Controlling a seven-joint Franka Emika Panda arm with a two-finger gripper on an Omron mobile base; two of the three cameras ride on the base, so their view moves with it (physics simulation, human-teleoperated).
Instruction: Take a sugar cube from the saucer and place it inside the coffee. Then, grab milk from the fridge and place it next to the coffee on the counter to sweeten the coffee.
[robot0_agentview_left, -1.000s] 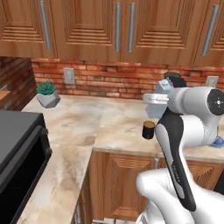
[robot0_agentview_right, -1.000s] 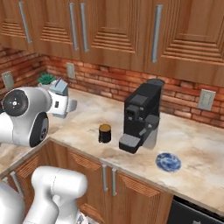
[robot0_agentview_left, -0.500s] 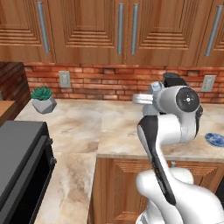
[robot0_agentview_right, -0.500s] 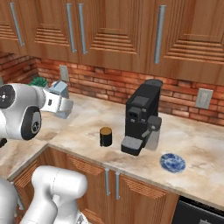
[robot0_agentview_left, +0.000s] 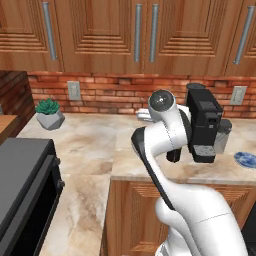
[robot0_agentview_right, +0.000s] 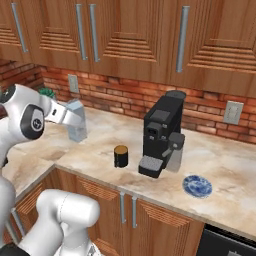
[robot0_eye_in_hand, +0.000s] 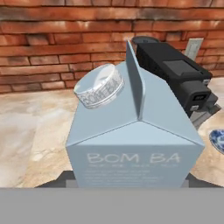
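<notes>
My gripper (robot0_agentview_right: 70, 116) is shut on the milk (robot0_agentview_right: 78, 125), a pale blue-grey gabled carton held upright above the left part of the counter (robot0_agentview_right: 100, 150). In the hand view the milk (robot0_eye_in_hand: 135, 135) looms close, with its round cap up, and it hides the fingertips. The coffee (robot0_agentview_right: 120, 156), a small black cup with a brown top, stands on the counter to the right of the carton, just left of the coffee machine. The blue and white saucer (robot0_agentview_right: 197, 185) lies farther right, and its edge shows as the saucer (robot0_eye_in_hand: 217, 140) in the hand view.
A tall black coffee machine (robot0_agentview_right: 160, 135) stands between cup and saucer. A potted plant (robot0_agentview_left: 49, 112) sits by the brick wall at the left. A black microwave (robot0_agentview_left: 25, 190) is at the lower left. Wooden cabinets hang overhead.
The base has driven, so both base views shifted slightly: coffee machine, cup and saucer sit a little lower and farther right in the right one now. The milk stays in the shut gripper.
</notes>
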